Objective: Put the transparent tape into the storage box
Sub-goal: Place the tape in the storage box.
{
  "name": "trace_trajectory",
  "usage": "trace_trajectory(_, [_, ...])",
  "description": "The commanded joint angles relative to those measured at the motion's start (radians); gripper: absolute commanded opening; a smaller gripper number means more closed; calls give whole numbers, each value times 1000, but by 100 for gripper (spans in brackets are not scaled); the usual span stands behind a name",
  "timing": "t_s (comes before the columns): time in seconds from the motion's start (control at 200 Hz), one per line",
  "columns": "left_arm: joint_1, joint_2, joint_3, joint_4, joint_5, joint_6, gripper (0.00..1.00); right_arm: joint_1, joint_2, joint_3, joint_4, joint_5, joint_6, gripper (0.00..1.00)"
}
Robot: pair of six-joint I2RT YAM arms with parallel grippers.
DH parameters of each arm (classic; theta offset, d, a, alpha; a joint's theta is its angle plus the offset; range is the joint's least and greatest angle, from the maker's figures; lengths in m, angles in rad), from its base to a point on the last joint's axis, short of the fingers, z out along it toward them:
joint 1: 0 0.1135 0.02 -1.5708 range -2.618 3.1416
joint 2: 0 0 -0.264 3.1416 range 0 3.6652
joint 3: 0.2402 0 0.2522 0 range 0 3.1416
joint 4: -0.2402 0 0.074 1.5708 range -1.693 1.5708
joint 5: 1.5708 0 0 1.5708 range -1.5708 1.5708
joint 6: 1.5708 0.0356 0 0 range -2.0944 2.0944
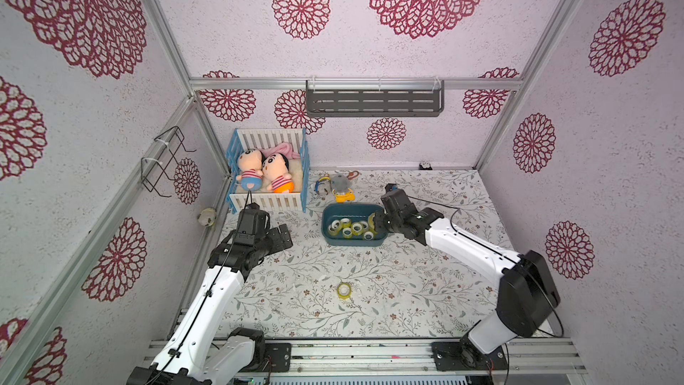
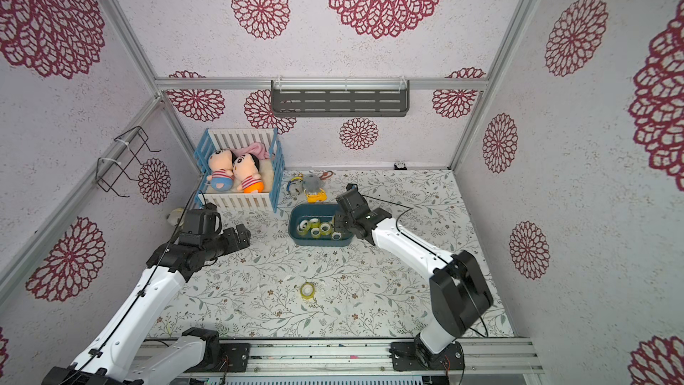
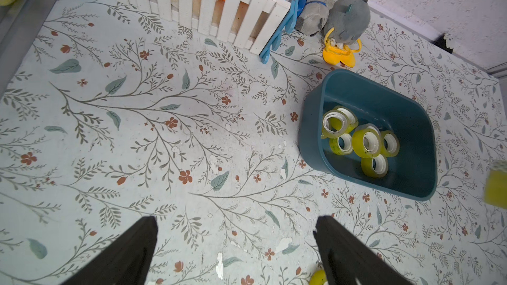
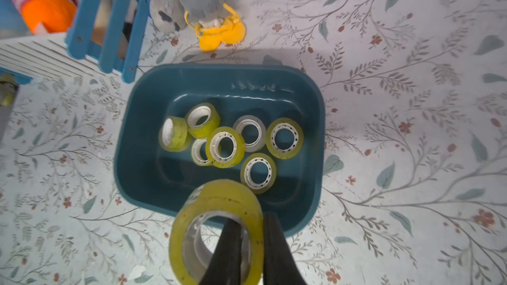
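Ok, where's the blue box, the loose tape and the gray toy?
storage box (image 1: 353,242): in a top view, near wall.
loose tape (image 1: 338,292): in a top view, yellow band.
gray toy (image 1: 338,182): in a top view, body.

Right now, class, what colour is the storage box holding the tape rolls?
Dark teal-blue; the storage box shows best in the right wrist view.

Bright, even light with soft shadows
Your top views are sharp and evenly lit, though the walls (image 1: 92,149) bow toward the edges. In the right wrist view a soft shadow lies on the counter (image 4: 274,53) beside the storage box (image 4: 310,100), a glare streak marks its inner wall, and the near tape roll (image 4: 219,196) and frame corners look blurred.
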Motion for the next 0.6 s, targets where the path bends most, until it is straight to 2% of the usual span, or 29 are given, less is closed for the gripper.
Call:
trace_trajectory(0.0, [-17, -12, -8, 33, 13, 19, 97, -32, 66, 59, 34, -30, -46, 0])
trace_trajectory(0.27, [-40, 2, -6, 30, 14, 19, 97, -61, 234, 157, 30, 3, -122, 0])
trace_trajectory(0.325, [-41, 1, -5, 29, 12, 20, 97, -63, 263, 191, 11, -23, -141, 15])
trace_trajectory(0.38, [-41, 0, -5, 28, 11, 20, 97, -63, 277, 226, -14, -19, -145, 41])
trace_trajectory(0.42, [-41, 0, -3, 28, 11, 22, 97, -63, 274, 245, -26, -6, -145, 52])
trace_trajectory(0.5, [-41, -8, -2, 28, 18, 21, 97, -65, 240, 260, -34, 15, -146, 60])
trace_trajectory(0.596, [-42, -19, -14, 49, 38, 22, 97, -66, 177, 252, -47, 19, -139, 62])
